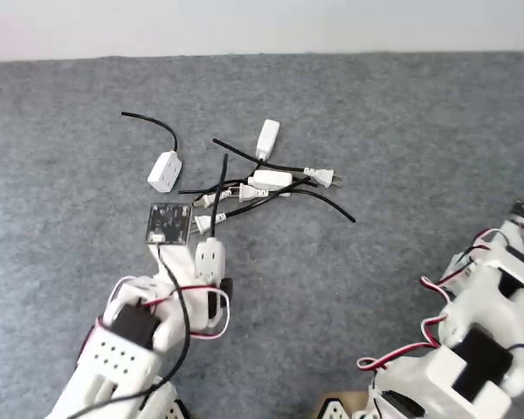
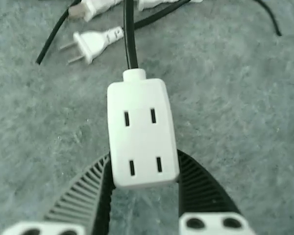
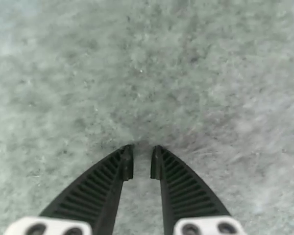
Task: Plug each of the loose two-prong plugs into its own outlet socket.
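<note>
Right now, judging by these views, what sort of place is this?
Probably a lab-style robot bench: grey mat as work surface, bare wall behind, loose plugs scattered, a socket in the left gripper.

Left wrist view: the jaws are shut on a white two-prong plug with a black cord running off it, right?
No. The left gripper has its jaws shut on a white outlet socket, not a plug, as the left wrist view shows. The black cord runs off it.
</note>
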Controlling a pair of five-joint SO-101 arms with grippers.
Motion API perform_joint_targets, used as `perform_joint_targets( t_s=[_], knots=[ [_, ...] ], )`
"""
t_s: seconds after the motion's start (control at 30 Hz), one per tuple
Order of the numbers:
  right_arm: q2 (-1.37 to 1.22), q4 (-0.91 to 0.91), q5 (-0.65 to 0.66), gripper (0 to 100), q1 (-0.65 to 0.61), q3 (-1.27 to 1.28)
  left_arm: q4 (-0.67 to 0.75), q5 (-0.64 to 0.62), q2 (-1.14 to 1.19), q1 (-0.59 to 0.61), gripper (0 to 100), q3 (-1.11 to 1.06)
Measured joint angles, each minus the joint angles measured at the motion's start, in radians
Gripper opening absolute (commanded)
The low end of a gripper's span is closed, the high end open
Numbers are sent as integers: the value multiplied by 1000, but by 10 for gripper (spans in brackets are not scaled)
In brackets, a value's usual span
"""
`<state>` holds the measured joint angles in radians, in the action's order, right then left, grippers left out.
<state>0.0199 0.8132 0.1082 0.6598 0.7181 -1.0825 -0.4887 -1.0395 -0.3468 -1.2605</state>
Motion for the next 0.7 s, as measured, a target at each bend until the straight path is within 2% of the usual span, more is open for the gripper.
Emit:
perform_joint_targets(
  t_s=[0.17, 0.37, 0.7],
  knots=[
    [0, 0, 0, 62, -12, 0, 29, -55, 161, 0, 13, 38],
    [0, 0, 0, 62, -15, 0, 84, -63, 255, -46, 13, 38],
    [0, 2, 0, 62, -18, 0, 89, -63, 463, -72, 13, 112]
  ],
)
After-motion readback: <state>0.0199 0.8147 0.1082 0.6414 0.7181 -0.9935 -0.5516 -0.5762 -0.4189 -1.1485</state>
